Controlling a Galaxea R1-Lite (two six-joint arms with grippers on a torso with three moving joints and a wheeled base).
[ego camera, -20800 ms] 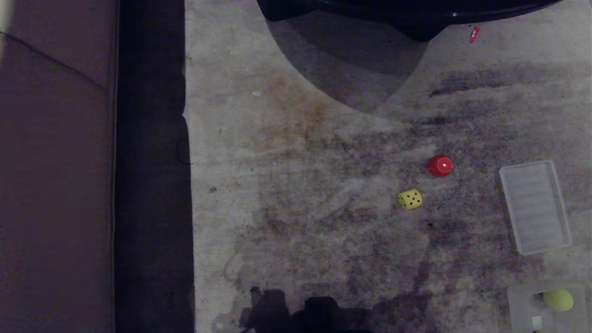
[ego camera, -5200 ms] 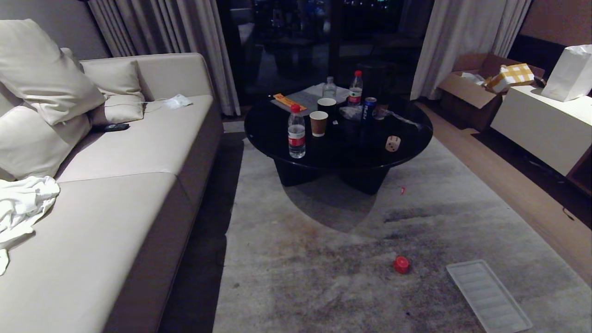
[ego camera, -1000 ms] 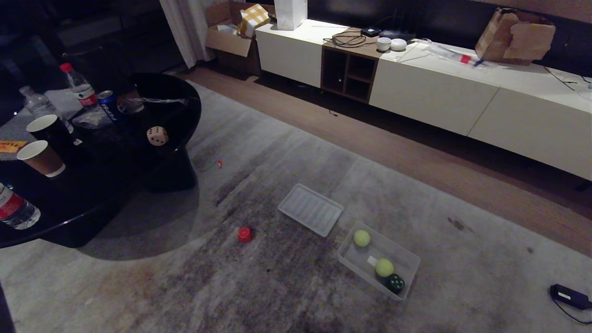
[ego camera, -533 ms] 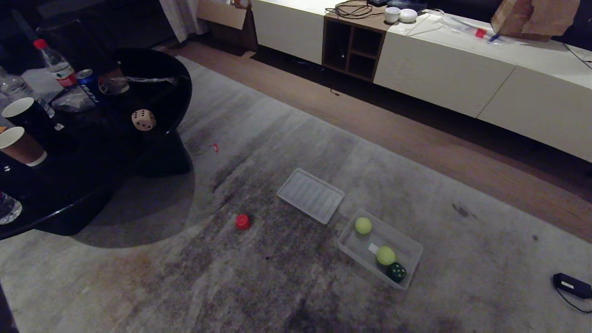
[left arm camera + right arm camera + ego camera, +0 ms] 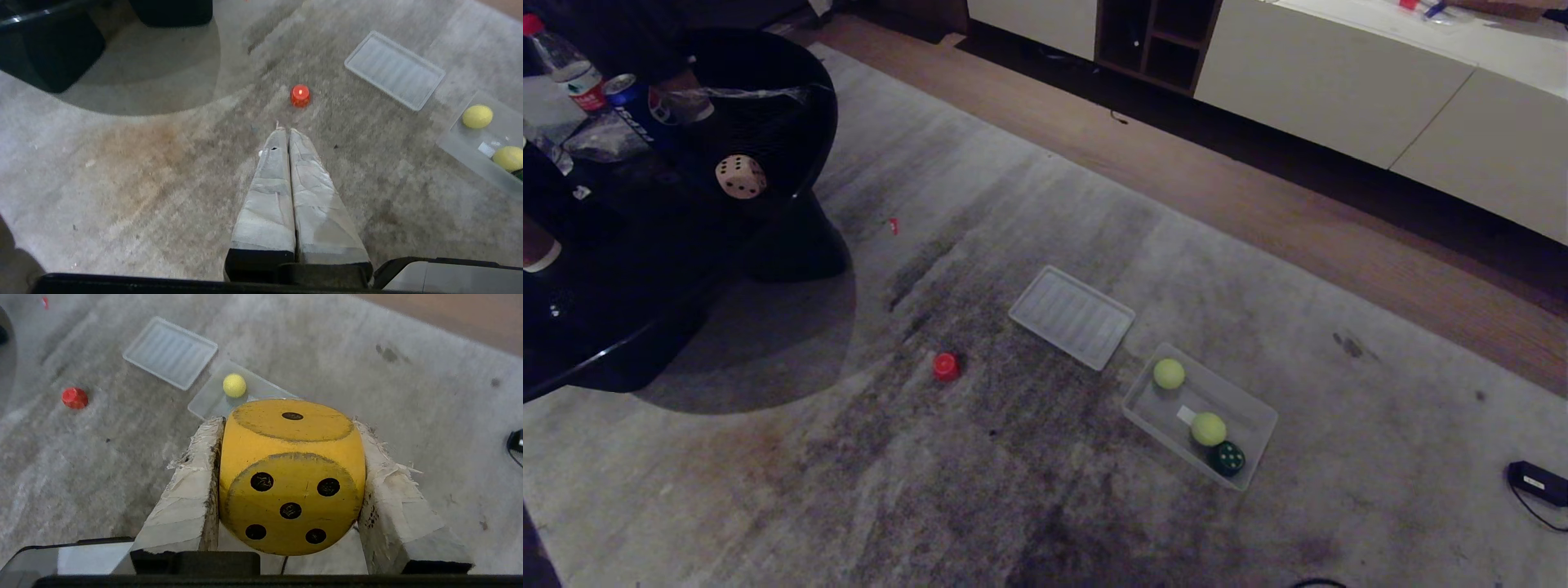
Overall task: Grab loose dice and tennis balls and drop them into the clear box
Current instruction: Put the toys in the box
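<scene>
Dice run: yellow one in transit, two strays left

Yellow die (image 5: 292,477) sits clamped between the pads of the right gripper (image 5: 291,473), held by two opposite flat faces w/ the five-pip side facing the wrist camera. That's a sensible hold, since a rounded cube has little else to pinch. It hangs above the rug (image 5: 1029,490), short of the clear box (image 5: 1250,412), so this reads as the carry leg, drop not yet done.

Clear box lies on the rug, right of centre in the head view, open side up so things can simply be let fall in. Already inside: two tennis balls (image 5: 1169,373) (one at the far-left end, one nearer the middle) and the dark green die (image 5: 1226,458) in the near-right corner. The far-right part has bare floor, so the yellow die would prob. go there. Ribbed lid (image 5: 1072,315) lies flat just beyond the box's far-left corner, out of the way of the opening.

Left gripper (image 5: 284,131) is pressed shut, holding nothing, pointing over the rug toward the red die (image 5: 945,366), which lies loose left of the lid. Beige die (image 5: 740,176) rests on the black table (image 5: 792,98), far left, among bottles and a can. It's the awkward one, I'd guess.
</scene>
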